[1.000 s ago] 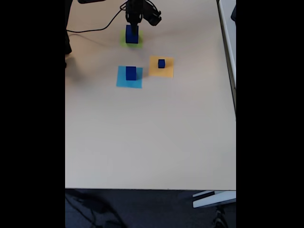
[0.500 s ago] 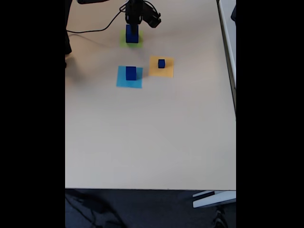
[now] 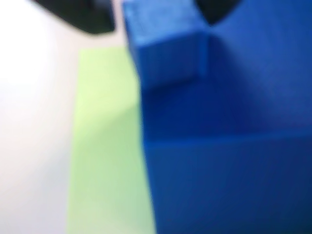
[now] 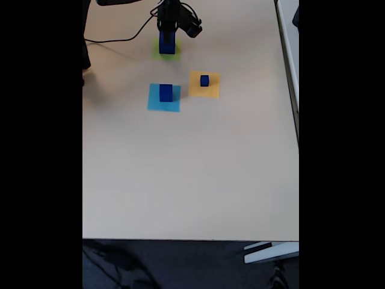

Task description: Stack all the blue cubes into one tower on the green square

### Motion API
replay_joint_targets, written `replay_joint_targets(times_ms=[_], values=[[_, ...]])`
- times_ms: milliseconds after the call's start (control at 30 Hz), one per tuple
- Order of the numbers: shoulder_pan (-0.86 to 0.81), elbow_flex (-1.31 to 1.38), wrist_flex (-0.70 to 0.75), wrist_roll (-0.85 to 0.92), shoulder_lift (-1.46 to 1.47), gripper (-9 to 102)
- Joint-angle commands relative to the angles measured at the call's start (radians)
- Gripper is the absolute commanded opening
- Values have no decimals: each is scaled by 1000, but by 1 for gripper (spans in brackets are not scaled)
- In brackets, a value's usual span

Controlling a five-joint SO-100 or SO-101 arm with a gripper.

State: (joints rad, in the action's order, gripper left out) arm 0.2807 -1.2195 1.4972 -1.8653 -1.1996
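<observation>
The blue cubes (image 3: 219,161) look like matt plastic with a faintly grainy face. The green square (image 3: 107,146) looks like flat matt paper. The worktop (image 4: 192,174) is a smooth, pale beige, low-sheen surface.

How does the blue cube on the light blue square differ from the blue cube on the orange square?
The cube on the light-blue square is clearly larger than the cube on the orange square. In the fixed view it sits lower and further left, on the light-blue square, while the smaller one rests on the orange square. Both are dark blue, stand alone on the patches, and are away from the gripper.
</observation>
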Motion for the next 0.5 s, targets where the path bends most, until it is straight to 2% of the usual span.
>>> replay_joint_targets(times_ms=[0, 467], values=[[-14, -3, 9, 9, -101, 5], [-26, 17, 11, 32, -101, 7]])
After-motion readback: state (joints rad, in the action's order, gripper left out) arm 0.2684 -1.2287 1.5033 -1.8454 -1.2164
